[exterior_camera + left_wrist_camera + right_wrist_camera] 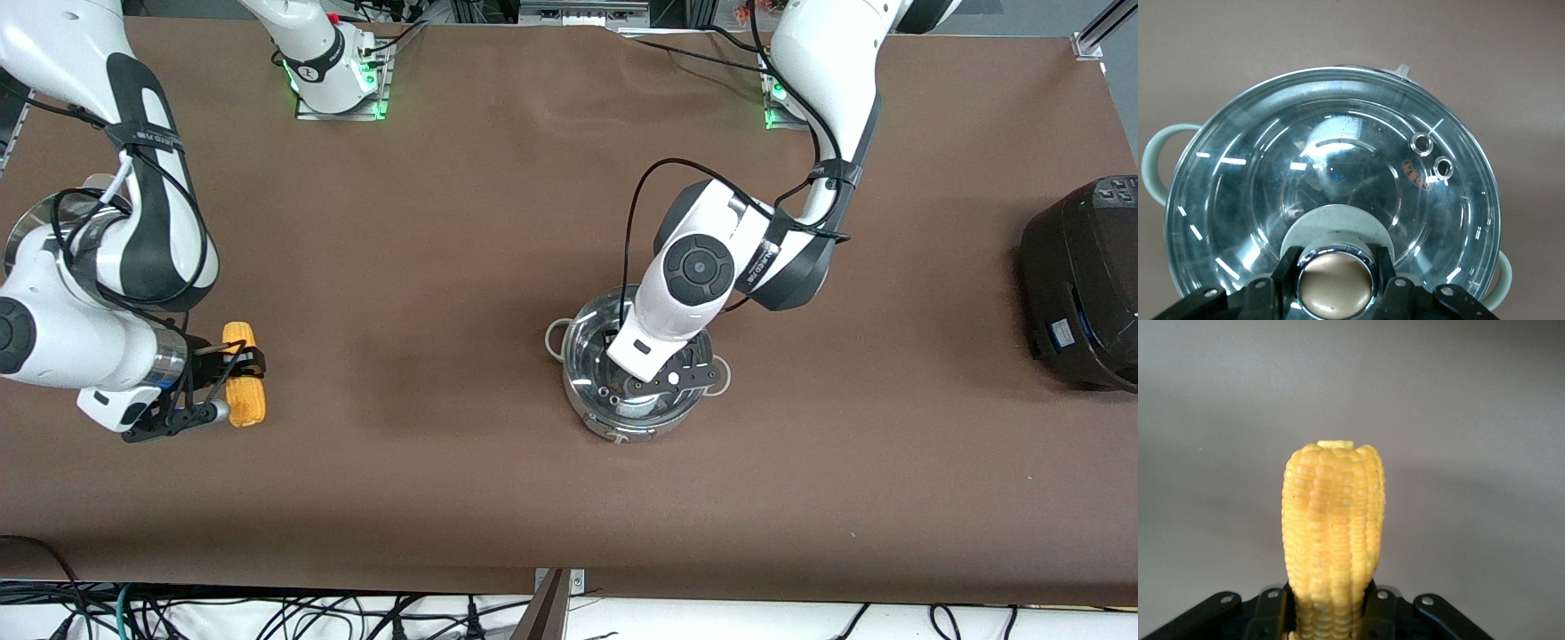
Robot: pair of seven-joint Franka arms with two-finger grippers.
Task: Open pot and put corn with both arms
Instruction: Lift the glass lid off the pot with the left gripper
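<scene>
The steel pot (582,331) stands mid-table with its glass lid (1338,160) on it; a loop handle (1154,163) shows in the left wrist view. My left gripper (642,402) is over the pot's middle, shut on the lid's round knob (1336,283), with a finger (1281,270) on each side of it. The yellow corn (245,400) is held well above the table toward the right arm's end. My right gripper (242,363) is shut across the corn (1333,520), which sticks out past the fingers (1270,610).
A large black cooker (1085,284) stands at the left arm's end of the table. A shiny steel rim (27,233) shows partly under the right arm. Brown table (427,293) lies between corn and pot.
</scene>
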